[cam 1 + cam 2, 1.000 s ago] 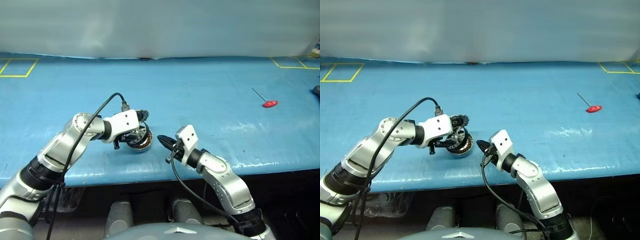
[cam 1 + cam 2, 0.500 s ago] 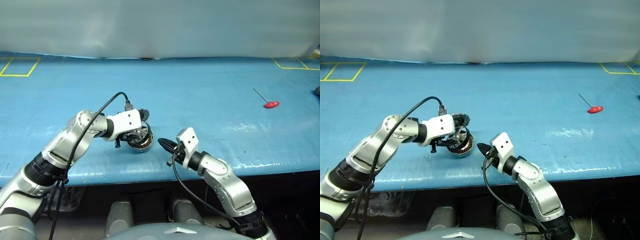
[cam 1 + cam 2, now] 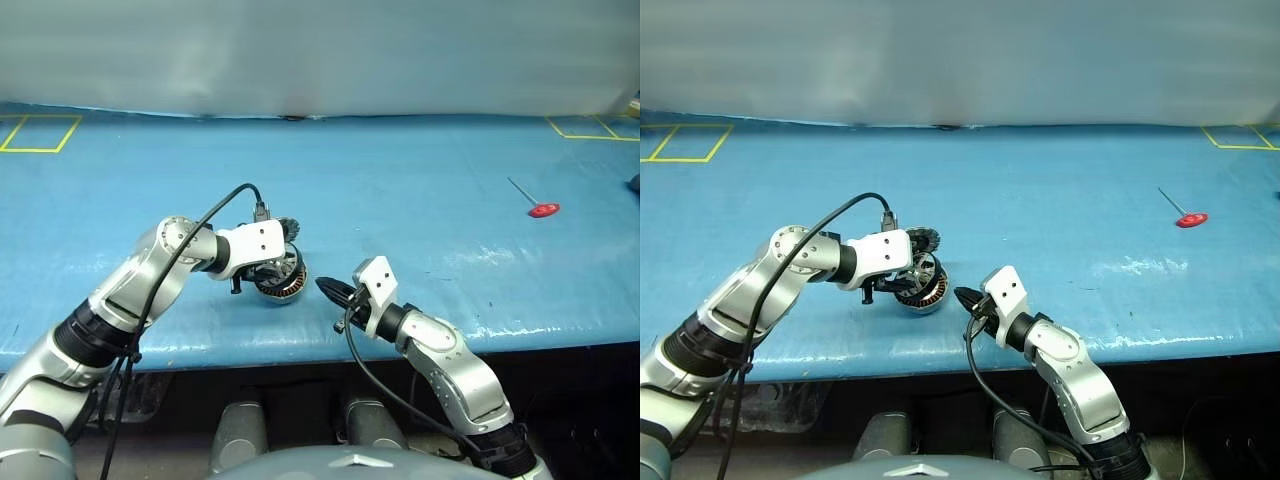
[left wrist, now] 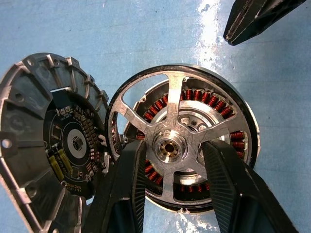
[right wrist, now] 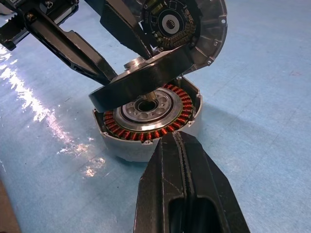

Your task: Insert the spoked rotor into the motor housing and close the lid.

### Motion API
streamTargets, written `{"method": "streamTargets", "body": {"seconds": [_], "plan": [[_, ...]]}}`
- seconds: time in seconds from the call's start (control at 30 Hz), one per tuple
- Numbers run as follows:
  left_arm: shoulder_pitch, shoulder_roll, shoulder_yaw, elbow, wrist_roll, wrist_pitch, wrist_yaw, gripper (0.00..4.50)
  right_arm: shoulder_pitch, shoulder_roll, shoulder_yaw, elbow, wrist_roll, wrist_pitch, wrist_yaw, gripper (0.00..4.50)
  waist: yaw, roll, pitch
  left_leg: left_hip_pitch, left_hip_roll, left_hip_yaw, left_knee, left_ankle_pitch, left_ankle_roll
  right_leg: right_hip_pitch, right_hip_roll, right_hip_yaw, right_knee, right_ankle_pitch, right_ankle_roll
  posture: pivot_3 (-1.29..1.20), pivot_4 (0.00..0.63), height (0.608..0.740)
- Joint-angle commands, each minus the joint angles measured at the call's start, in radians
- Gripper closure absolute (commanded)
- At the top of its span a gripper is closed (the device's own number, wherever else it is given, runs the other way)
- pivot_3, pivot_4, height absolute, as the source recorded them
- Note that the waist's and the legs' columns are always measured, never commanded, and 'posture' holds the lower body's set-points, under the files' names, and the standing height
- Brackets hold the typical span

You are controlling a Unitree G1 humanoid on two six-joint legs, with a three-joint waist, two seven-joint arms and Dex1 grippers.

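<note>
Head stereo pair looking forward and down from above, far view, motor housing [image 3: 281, 285] left of centre, left wrist view close above the same housing, right wrist view close, low beside it, facing the spoked rotor [image 5: 146, 80]

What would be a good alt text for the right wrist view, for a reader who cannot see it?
The left gripper holds the spoked rotor tilted over the open motor housing, whose copper coils show. The lid stands open behind, and the shut right gripper points at the housing's wall.

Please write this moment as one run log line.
left gripper: holds spoked rotor tilted over motor housing | lid: open | right gripper: shut, beside housing
</note>
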Motion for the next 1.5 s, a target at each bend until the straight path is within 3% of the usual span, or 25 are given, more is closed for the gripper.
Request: {"method": "streamTargets", "body": {"seconds": [0.03,1.0,1.5], "plan": [[-0.015,-0.006,-0.014,-0.003,0.011,-0.008,-0.019,3.03,0.007,0.003,0.003,-0.019,0.005,-0.027,0.005,4.50,0.000,0.000,0.000,0.000,0.000,0.000,0.000,0.000,0.000,0.000,0.000,0.000,0.000,0.000,0.000,0.00,0.150,0.740],[-0.116,-0.043,-0.024,0.110,0.047,-0.088,-0.104,3.03,0.001,0.034,0.005,-0.026,-0.002,-0.024,-0.060,4.50,0.001,0.000,0.000,-0.001,0.000,-0.001,0.000,0.000,0.000,0.000,0.000,0.000,0.000,0.000,0.000,0.00,0.150,0.740],[-0.125,0.017,0.004,-0.026,0.043,-0.034,-0.152,3.03,-0.011,0.041,0.010,-0.007,-0.004,-0.028,-0.060,4.50,-0.004,0.000,0.000,-0.001,0.000,-0.001,0.000,0.000,0.000,-0.001,0.001,0.000,0.000,0.000,0.000,0.00,0.150,0.740]]}}
